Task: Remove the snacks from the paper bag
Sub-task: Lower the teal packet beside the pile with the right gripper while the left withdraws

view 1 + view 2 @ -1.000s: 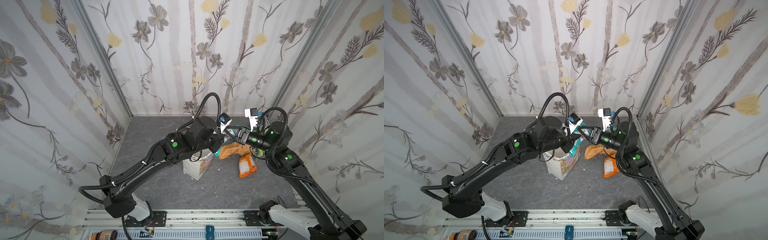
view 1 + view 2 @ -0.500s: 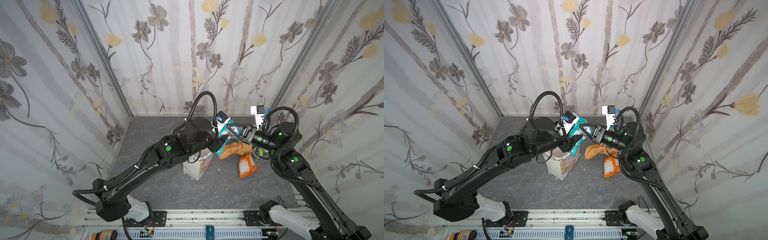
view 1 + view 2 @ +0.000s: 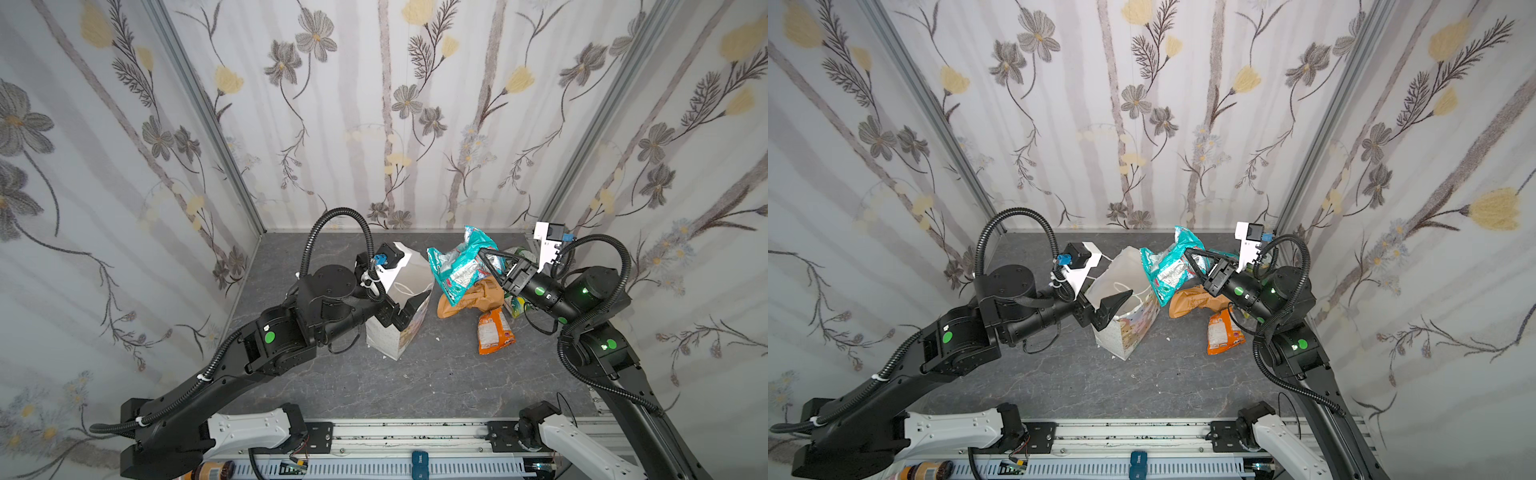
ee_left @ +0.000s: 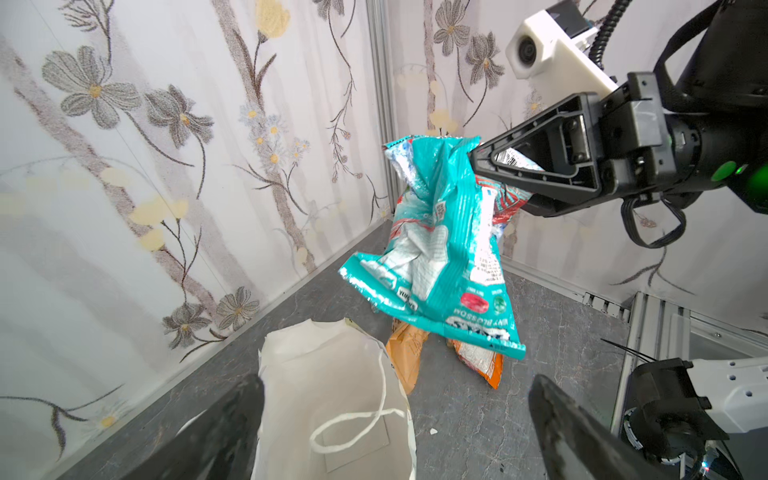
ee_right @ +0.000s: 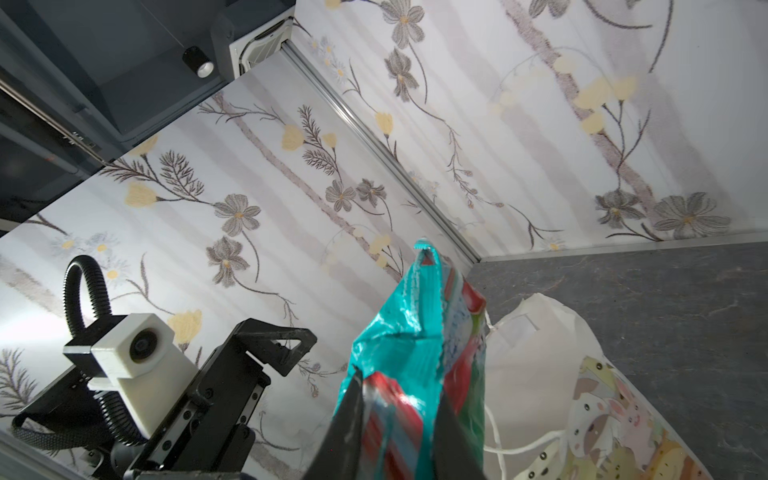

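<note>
Left wrist view | my right gripper [image 4: 484, 166] clamps teal packet [image 4: 440, 249], frame centre, near its crimped edge | I judge it light, slippery; hold the seam | left gripper [image 4: 395, 380] agape, empty

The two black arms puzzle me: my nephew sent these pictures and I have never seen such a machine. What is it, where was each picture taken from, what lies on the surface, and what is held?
It is a robot with two jointed arms, each ending in two fingers that pinch. Two pictures look down from overhead, side by side, showing nearly the same scene. The other two come from a small camera on each wrist, looking along the fingers. On the grey table stands a white paper bag, open at the top; beside it lie a tan-brown packet and an orange packet. The right arm's fingers are shut on a teal packet, held up in the air. The left arm's fingers are wide open over the bag's mouth, holding nothing.
</note>
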You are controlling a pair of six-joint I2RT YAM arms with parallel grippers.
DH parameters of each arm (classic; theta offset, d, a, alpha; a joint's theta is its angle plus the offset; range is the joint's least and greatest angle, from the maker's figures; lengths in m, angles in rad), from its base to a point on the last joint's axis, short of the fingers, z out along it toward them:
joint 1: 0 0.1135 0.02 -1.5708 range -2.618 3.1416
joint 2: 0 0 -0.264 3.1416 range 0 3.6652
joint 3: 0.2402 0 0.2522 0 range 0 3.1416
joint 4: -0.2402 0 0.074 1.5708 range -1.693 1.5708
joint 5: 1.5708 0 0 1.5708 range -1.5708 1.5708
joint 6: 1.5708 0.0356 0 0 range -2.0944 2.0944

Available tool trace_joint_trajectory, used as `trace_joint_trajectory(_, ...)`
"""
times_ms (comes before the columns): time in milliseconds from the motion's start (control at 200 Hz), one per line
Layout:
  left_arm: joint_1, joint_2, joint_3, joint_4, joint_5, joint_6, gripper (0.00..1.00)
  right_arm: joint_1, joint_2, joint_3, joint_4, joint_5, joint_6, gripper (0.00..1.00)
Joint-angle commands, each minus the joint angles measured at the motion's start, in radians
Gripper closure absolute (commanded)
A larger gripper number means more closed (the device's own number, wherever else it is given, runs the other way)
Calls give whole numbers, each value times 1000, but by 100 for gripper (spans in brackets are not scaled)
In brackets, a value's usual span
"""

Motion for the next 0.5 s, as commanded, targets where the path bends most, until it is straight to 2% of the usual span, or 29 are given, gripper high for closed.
trace_joint_trajectory(0,0,-45,-50,5,-43,-7,0,-43,-45,-67,-11,60,-6,100)
trace_joint_trajectory(220,-1,-126,-153,-66,-123,-76,0,-84,-128,-272,-67,89,-21,100)
trace_joint_trajectory(370,0,-181,-215,-50,-111,-92,0,-85,-123,-419,-84,94,-59,100)
trace_joint_trajectory(495,0,-212,-260,-8,-101,-105,0,-85,-76,-531,-14,84,-78,100)
